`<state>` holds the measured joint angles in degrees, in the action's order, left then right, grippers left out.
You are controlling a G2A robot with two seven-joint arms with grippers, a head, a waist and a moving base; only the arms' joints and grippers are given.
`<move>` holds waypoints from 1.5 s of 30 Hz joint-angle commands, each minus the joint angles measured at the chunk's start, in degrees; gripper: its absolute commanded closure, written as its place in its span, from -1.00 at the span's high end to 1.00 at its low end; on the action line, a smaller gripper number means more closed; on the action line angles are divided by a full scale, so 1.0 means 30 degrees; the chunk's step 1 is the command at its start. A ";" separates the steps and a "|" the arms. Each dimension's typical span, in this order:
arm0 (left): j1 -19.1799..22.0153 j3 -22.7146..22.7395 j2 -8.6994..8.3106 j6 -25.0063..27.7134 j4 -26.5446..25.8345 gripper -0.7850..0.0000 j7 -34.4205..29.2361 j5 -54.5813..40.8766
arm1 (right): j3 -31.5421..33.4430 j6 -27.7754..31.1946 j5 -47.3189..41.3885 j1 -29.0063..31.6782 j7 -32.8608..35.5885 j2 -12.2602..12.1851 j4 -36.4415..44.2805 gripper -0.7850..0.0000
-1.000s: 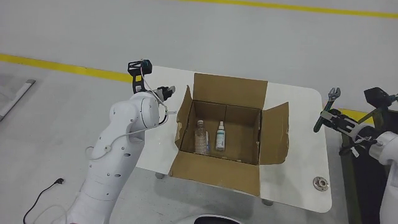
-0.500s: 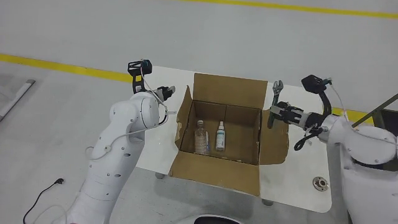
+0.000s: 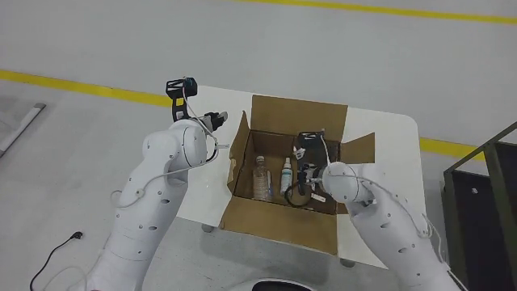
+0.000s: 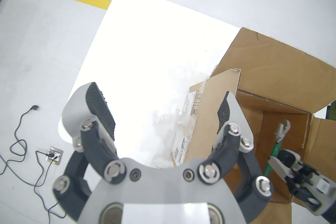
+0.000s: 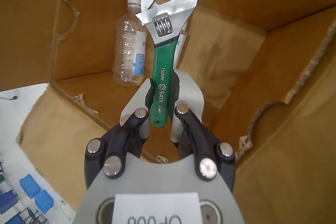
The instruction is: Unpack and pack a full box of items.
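An open cardboard box (image 3: 315, 116) stands on the white table (image 3: 396, 145). Inside it lie a clear plastic bottle (image 3: 260, 177) and a small white spray bottle (image 3: 286, 177). My right gripper (image 5: 162, 89) is shut on the green handle of an adjustable wrench (image 5: 164, 33), held inside the box over the two bottles; the same wrench (image 4: 277, 141) also appears in the left wrist view. The clear bottle (image 5: 128, 51) lies just beyond the wrench head. My left gripper (image 4: 165, 109) hangs open and empty over the table, beside the box's left flap (image 4: 210, 104).
Crumpled clear plastic wrap (image 4: 170, 125) lies on the table against the box's left side. A small round metal part (image 3: 416, 238) sits near the table's front right corner. A dark rack (image 3: 485, 210) stands to the right of the table.
My right arm has swung in from the table's right side, carrying the wrench over the right flap and down into the box. The left arm has stayed still.
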<state>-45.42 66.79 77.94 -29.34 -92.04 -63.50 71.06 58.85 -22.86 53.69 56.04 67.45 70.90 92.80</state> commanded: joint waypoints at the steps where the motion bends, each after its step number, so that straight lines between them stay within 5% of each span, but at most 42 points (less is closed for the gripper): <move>1: 0.0000 0.0000 0.0000 0.0000 0.0000 1.00 0.0000 0.0000 | -0.1003 -0.0606 0.0859 -0.0223 -0.0087 0.0168 -0.0897 -1.00; 11: 0.0000 0.0000 0.0000 0.0000 0.0000 1.00 0.0000 0.0000 | -0.4082 -0.3141 0.2555 -0.2275 -0.0374 0.1360 -0.5641 -1.00; 25: 0.0000 0.0000 0.0000 0.0000 0.0000 1.00 0.0000 0.0000 | -0.6262 -0.3385 0.0578 -0.5100 -0.2029 0.3502 -1.2237 -1.00; 45: 0.0000 0.0000 0.0000 0.0000 0.0000 1.00 0.0000 0.0000 | -0.5954 0.0152 -0.4512 -0.7313 -0.3605 0.5520 -1.7040 -1.00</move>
<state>-45.42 66.79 77.94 -29.34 -92.04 -63.50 71.06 41.02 -22.58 40.32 34.28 56.91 87.29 42.17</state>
